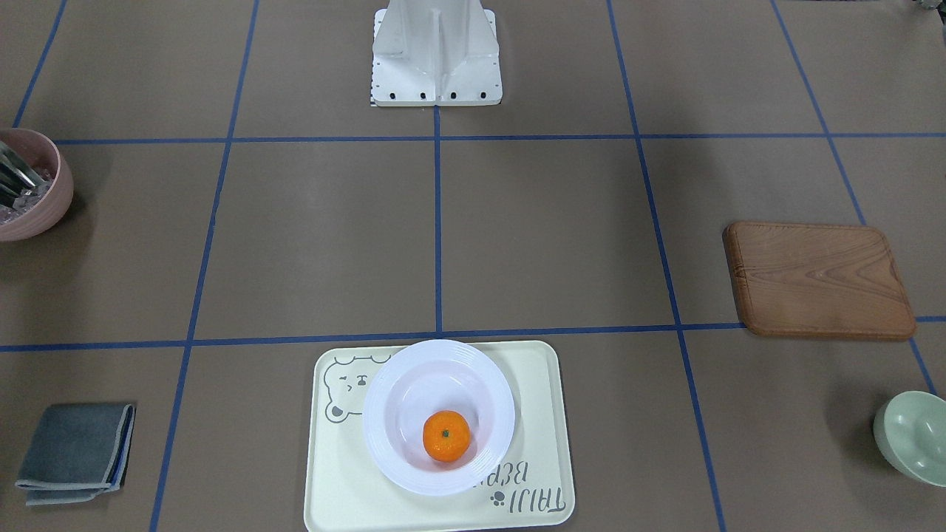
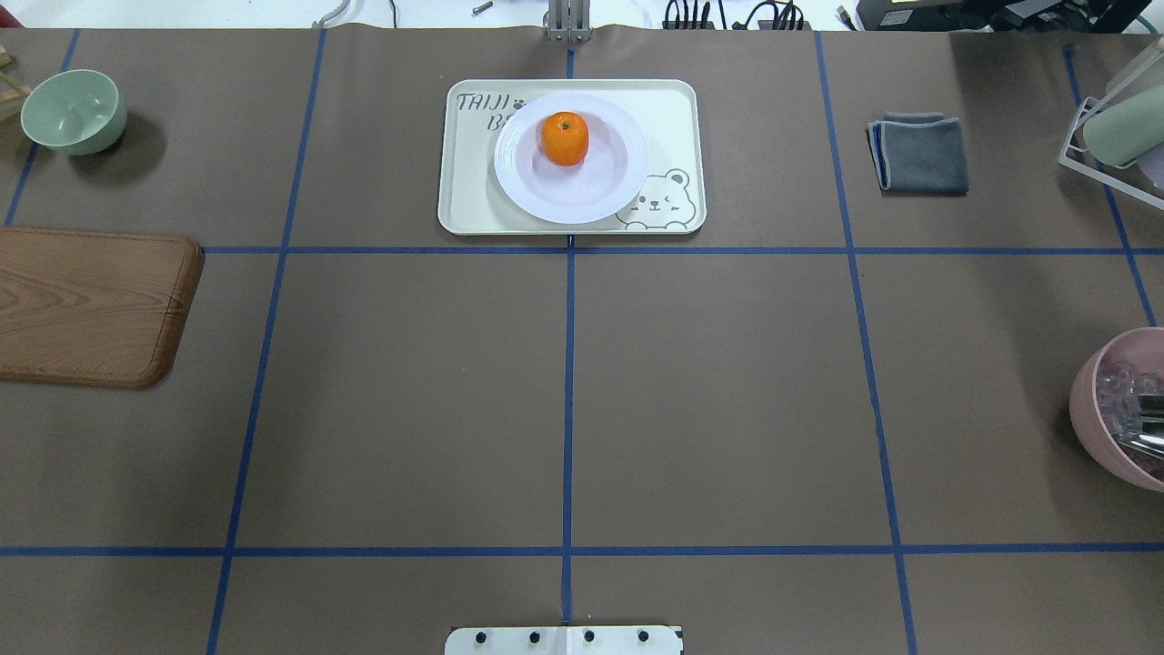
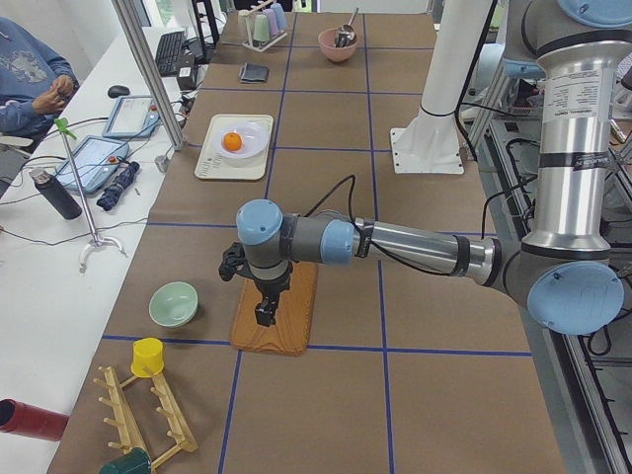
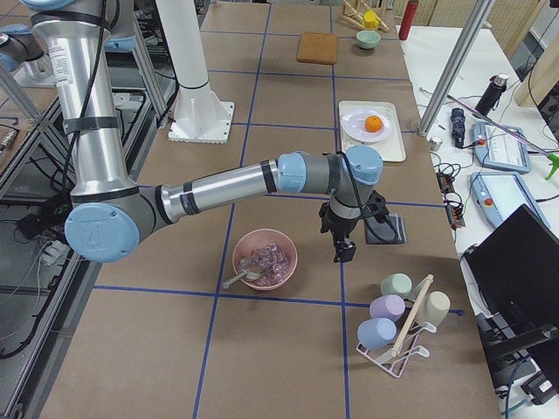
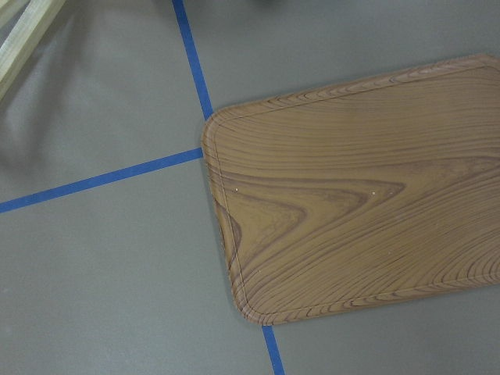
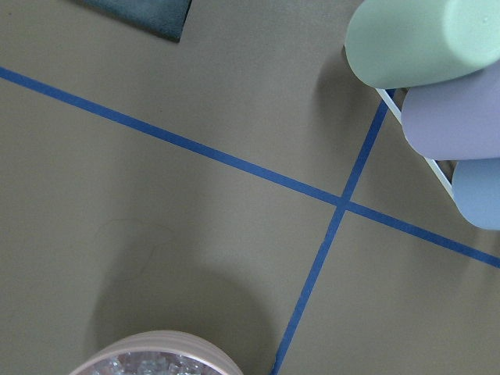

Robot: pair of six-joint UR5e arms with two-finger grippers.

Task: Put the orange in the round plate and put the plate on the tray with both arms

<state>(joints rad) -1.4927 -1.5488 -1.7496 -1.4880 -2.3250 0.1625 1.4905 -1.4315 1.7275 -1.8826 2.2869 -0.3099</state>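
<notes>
Orange sits inside round plate; plate rests on tray; task looks complete. Left pincer and right pincer hang well apart from tray, likely so nothing gets disturbed; the 2 are far apart.

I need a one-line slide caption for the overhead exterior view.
The orange lies in the round plate, and the plate rests on the tray.

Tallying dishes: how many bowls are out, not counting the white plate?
2. The pale green bowl is on the robot's far left, past the wooden board; the pink bowl is on its right.
</notes>
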